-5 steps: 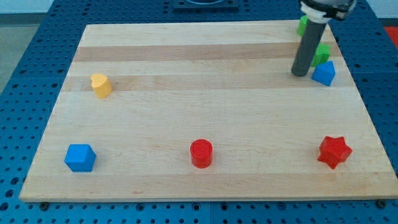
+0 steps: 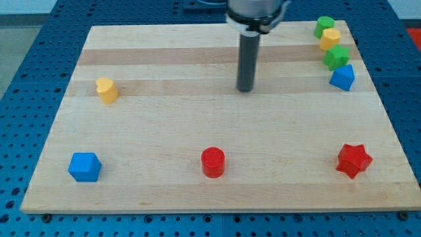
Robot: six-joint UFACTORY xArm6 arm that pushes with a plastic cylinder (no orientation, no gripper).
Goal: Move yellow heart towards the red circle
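Note:
The yellow heart (image 2: 106,90) lies near the board's left edge, in the upper half. The red circle (image 2: 213,162) stands near the bottom edge at the middle, well down and to the right of the heart. My tip (image 2: 245,89) rests on the board right of centre in the upper half, far to the right of the heart and above the red circle. It touches no block.
A blue block (image 2: 85,167) sits at the bottom left and a red star (image 2: 354,160) at the bottom right. At the top right stand a green block (image 2: 323,27), a yellow block (image 2: 330,39), a second green block (image 2: 337,57) and a blue block (image 2: 343,78). The wooden board (image 2: 164,125) lies on a blue perforated table.
My tip has moved left from beside the top-right cluster to the upper middle of the board. No block has moved.

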